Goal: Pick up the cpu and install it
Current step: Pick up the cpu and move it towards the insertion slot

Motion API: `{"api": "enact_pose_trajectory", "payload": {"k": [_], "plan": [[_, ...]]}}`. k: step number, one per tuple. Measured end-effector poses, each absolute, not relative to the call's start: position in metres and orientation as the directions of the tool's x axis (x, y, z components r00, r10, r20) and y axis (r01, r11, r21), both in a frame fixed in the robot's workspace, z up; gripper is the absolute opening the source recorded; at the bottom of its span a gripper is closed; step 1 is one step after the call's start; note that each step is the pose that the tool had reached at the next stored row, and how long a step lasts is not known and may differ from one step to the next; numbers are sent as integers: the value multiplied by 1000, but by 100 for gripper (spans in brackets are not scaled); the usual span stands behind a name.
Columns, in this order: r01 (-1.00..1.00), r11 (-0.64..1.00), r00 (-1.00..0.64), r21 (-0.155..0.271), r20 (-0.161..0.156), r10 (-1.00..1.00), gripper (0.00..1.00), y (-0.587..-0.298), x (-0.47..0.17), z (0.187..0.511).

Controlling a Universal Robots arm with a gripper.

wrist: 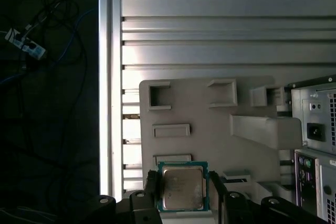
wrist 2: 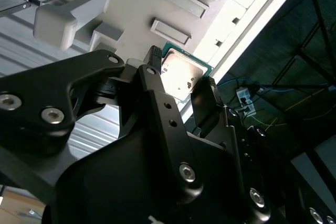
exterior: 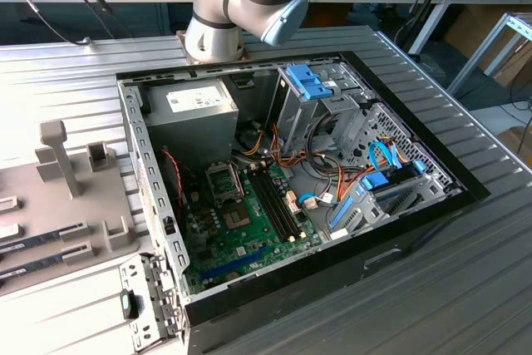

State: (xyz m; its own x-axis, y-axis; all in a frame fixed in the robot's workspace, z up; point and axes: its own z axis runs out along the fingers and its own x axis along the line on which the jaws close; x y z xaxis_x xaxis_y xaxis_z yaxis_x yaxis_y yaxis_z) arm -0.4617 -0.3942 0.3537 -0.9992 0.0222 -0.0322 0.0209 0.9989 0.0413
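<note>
Ribbed metal worktop (exterior: 465, 288) carries a grey tray (exterior: 100, 197) at the exterior view's left and an open computer case (exterior: 154, 197) mid-surface. In both wrist views the tool (wrist 2: 182, 77) grips the cpu (wrist: 182, 188) by opposite edges, over the tray near the worktop's edge.

Exterior view overlooks case (exterior: 154, 189); both wrist views face fixture (wrist: 210, 129) (wrist 2: 142, 3) past the end effector (wrist: 182, 187) (wrist 2: 181, 74).

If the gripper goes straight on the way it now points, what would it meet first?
Probably the grey fixture plate: the gripper, closed on the cpu, points at it. How far is unclear.
</note>
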Motion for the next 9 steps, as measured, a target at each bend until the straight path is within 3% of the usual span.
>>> {"api": "enact_pose_trajectory", "payload": {"k": [9], "plan": [[21,999,-999,41,-32,22,47,-394,-462,361]]}}
